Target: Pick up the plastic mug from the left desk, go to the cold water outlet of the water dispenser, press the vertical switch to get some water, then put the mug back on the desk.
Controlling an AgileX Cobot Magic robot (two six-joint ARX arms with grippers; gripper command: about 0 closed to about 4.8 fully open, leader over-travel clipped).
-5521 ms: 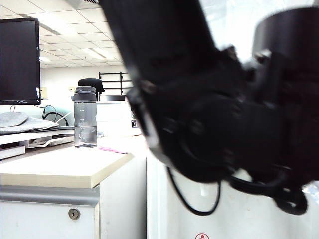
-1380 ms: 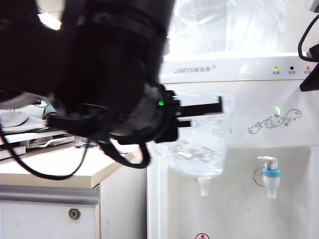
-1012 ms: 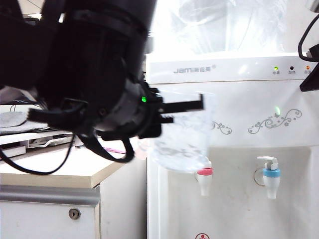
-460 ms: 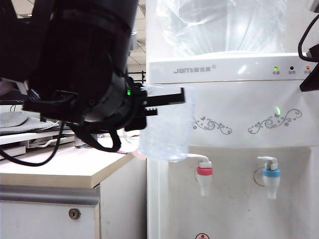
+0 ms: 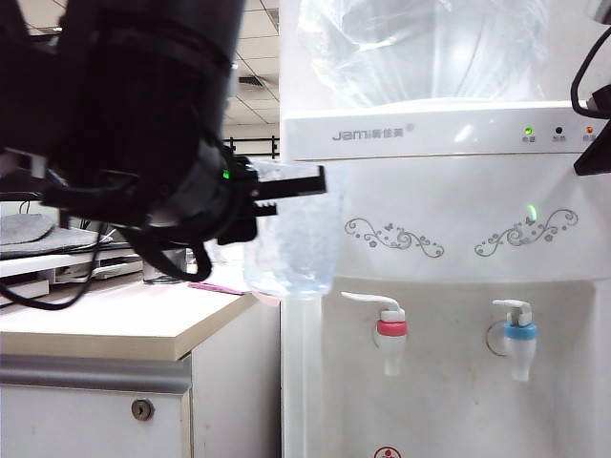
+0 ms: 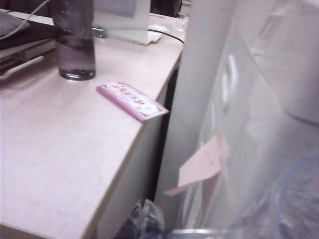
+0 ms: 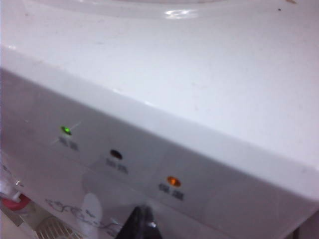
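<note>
The clear dimpled plastic mug hangs in the air over the corner of the left desk, beside the water dispenser. My left gripper is shut on its handle. In the left wrist view the mug's rim is a blur next to the left gripper. The cold water outlet with its blue collar and stubby vertical switch stands free, far right of the mug. My right gripper looks shut, high by the dispenser's indicator lights.
A red-collared tap with a long lever sits left of the blue one. On the desk stand a smoky-grey bottle and a pink card near its edge. The dispenser's side wall rises close against the desk.
My left arm has carried the mug leftward, away from the front of the dispenser and towards the desk corner, uncovering the red-collared tap. The right arm has stayed still.
</note>
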